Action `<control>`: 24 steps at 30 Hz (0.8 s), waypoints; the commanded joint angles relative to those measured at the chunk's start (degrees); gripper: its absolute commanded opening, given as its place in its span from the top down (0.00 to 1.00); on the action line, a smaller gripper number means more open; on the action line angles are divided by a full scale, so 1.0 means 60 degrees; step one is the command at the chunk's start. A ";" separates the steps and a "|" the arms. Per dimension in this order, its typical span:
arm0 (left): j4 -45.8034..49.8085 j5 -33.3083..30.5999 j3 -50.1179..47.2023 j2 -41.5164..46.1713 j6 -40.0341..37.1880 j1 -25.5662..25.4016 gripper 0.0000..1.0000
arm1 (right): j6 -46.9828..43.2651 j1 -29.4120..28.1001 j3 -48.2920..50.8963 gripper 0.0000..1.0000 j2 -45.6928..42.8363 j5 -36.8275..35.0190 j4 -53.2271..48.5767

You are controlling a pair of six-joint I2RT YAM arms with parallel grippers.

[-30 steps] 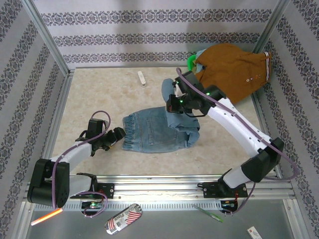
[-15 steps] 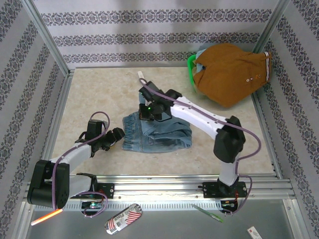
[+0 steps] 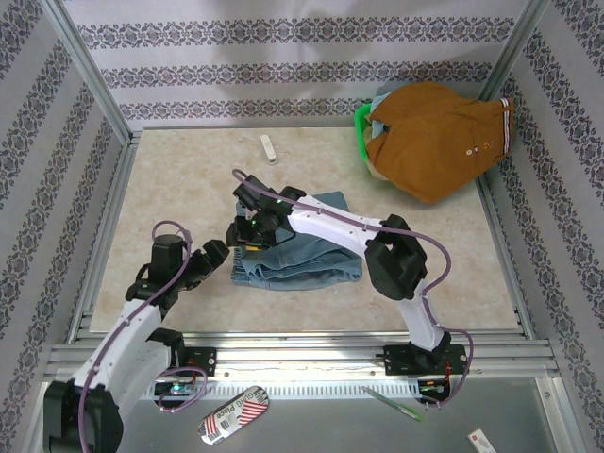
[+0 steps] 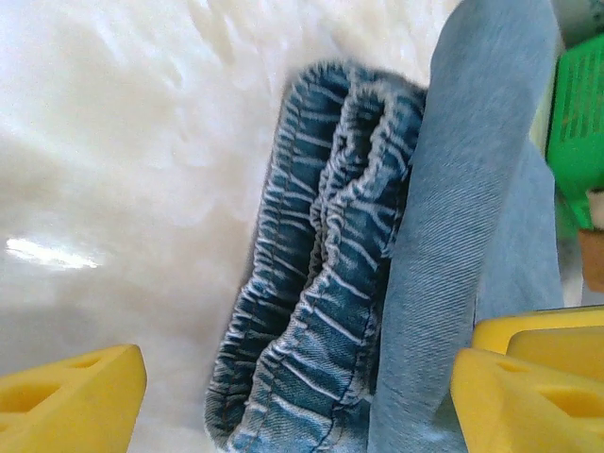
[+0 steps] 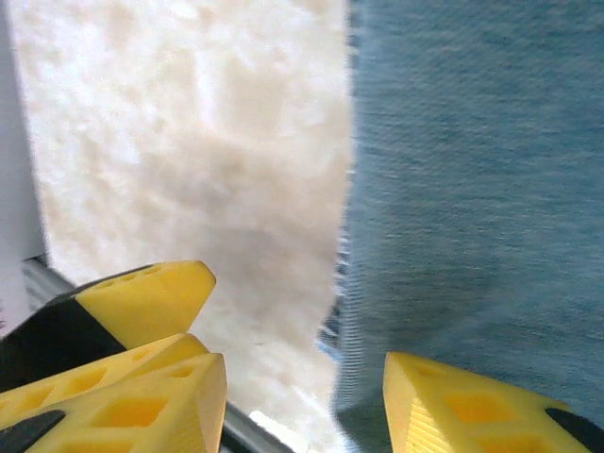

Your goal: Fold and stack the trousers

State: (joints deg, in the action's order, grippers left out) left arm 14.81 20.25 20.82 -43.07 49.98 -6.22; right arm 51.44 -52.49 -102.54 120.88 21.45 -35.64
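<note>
Trousers are seen as soft matt denim cloth with a fine twill weave; waistband is puckered and ribbed. Table is noted as smooth, mottled cream, faintly glossy. At 1 o'clock, brown garment is matt cloth and basket is glossy green plastic. Frame rail is brushed metal.

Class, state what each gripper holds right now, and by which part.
Nothing is held: left gripper and right gripper are open by the trousers.
</note>
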 commanded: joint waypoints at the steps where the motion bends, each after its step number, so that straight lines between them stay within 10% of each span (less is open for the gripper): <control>1: 0.1293 -0.0046 0.0893 0.0789 -0.0046 -0.0002 0.15 | 0.0844 0.0075 0.0698 0.50 -0.0305 0.0787 0.1474; 11: 0.1361 0.0544 0.2820 -0.0671 -0.0815 -0.0163 0.20 | -0.0049 0.1602 0.3747 0.62 -0.4148 -0.0244 0.1611; 16: 0.1265 -0.0247 0.4262 -0.2268 -0.1302 -0.1627 0.22 | -0.0384 0.2680 0.5765 0.95 -0.5785 -0.0767 0.1487; 24: -0.0481 -0.0633 0.4733 -0.4499 -0.1125 -0.3429 0.22 | 0.0008 0.2794 0.8157 1.00 -0.5835 -0.0704 0.2786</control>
State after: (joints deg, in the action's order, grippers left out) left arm 17.26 17.52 50.28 -67.88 43.66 -25.54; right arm 50.48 -34.83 -57.91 84.23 17.39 -23.20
